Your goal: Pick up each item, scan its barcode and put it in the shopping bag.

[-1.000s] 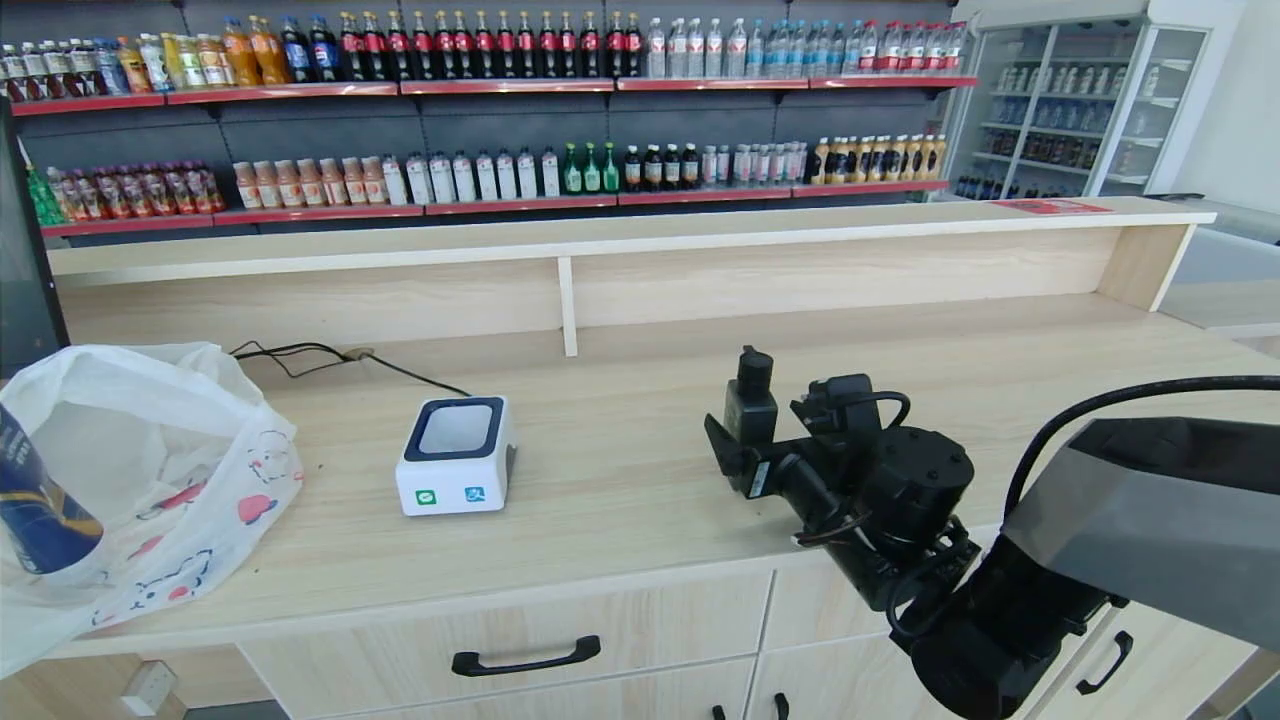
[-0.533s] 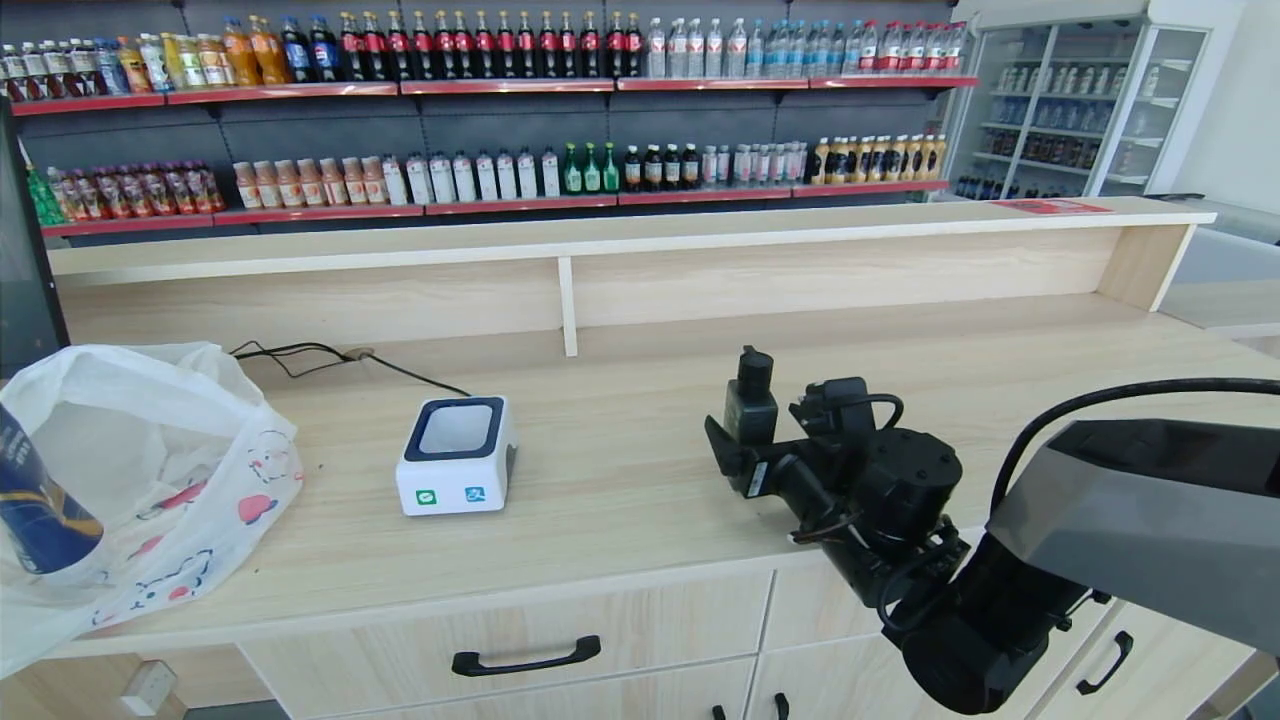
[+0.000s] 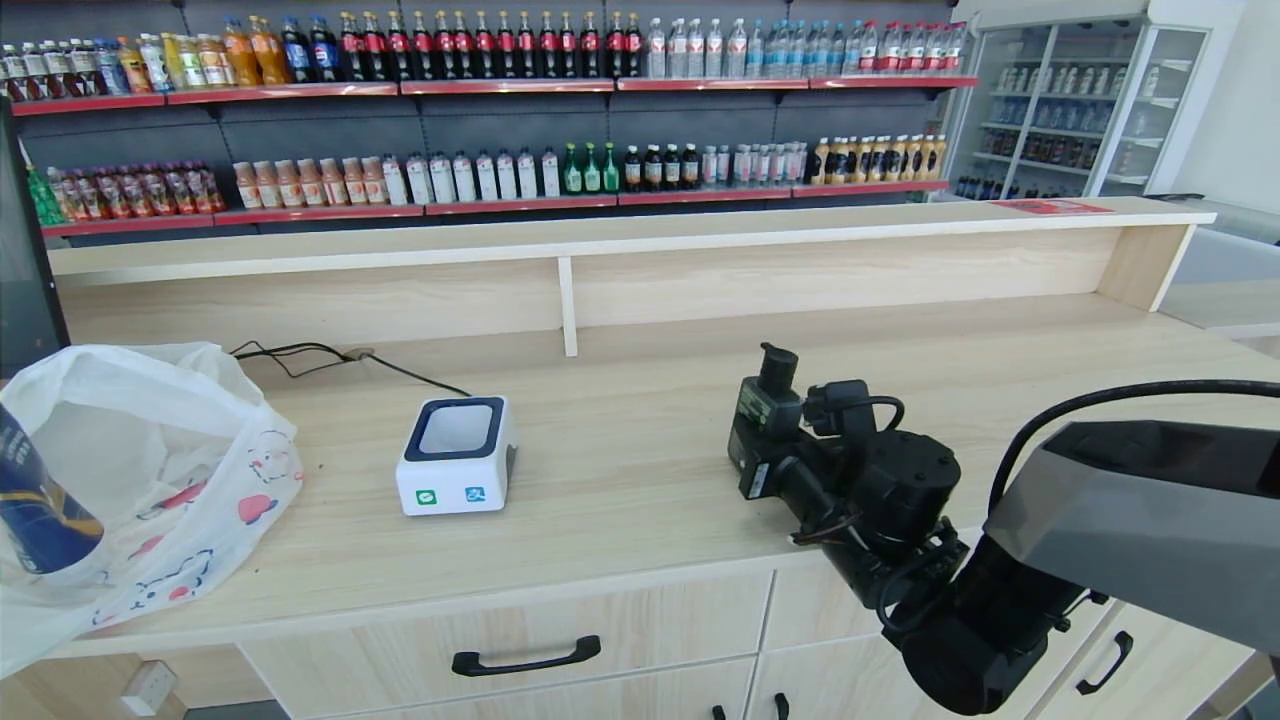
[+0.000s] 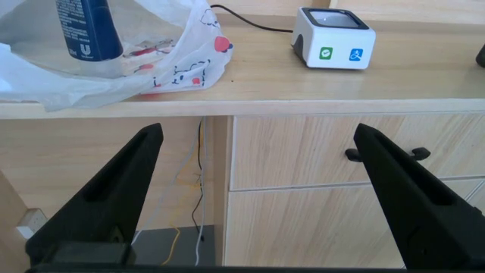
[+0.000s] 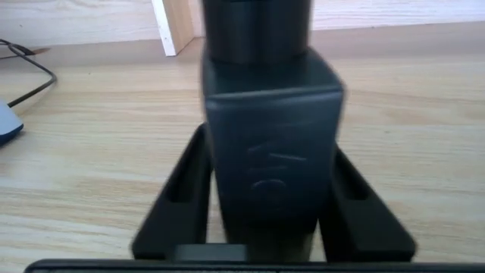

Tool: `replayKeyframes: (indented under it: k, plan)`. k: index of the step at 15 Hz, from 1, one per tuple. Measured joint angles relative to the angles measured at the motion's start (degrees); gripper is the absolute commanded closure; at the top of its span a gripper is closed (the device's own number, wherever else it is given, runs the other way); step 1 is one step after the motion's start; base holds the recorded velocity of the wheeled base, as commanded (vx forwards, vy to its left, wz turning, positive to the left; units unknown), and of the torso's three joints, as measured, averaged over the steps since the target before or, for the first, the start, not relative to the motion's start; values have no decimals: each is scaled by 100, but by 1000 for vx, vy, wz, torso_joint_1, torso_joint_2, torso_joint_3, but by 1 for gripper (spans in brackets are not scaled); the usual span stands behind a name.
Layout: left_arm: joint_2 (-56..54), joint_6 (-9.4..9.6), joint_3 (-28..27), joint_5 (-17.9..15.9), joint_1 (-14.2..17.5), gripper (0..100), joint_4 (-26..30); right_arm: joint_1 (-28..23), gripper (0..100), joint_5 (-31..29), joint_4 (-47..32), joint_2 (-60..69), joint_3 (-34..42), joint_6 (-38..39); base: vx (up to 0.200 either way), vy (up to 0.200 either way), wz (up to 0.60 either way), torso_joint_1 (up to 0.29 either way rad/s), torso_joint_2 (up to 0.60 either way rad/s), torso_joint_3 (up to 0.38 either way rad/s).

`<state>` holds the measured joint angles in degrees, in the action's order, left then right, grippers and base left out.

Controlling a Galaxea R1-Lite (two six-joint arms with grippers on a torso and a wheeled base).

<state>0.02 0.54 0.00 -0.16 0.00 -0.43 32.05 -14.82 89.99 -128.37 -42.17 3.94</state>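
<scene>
Right gripper point(image 3: 765, 440), clamped on a dark square bottle point(image 3: 768, 405), has twisted it slightly, probably lining its barcode up for the scanner point(image 3: 458, 455); left gripper point(image 4: 258, 135) wide, empty

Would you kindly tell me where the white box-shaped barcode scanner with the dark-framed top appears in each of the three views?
Head view: the scanner sits mid-counter, right of the white plastic shopping bag.
Left wrist view: the scanner is on the countertop, beside the bag.
Right wrist view: just a pale corner at the frame edge, probably it.
Shared landmark: its black cable.
</scene>
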Motion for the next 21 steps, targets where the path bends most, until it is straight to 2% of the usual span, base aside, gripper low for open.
replayKeyframes:
  k: [11,16,21]
  plan:
    - [0,-2,0,0,0,0,0,22,100,-15,-16,157,91,-38,0,0,0,0,0,0]
    - [0,0,0,-2,0,0,0,44,100,-30,-9,656,575,44,0,0,0,0,0,0]
    - [0,6,0,-2,0,0,21,229,100,-30,-5,1740,1532,44,0,0,0,0,0,0]
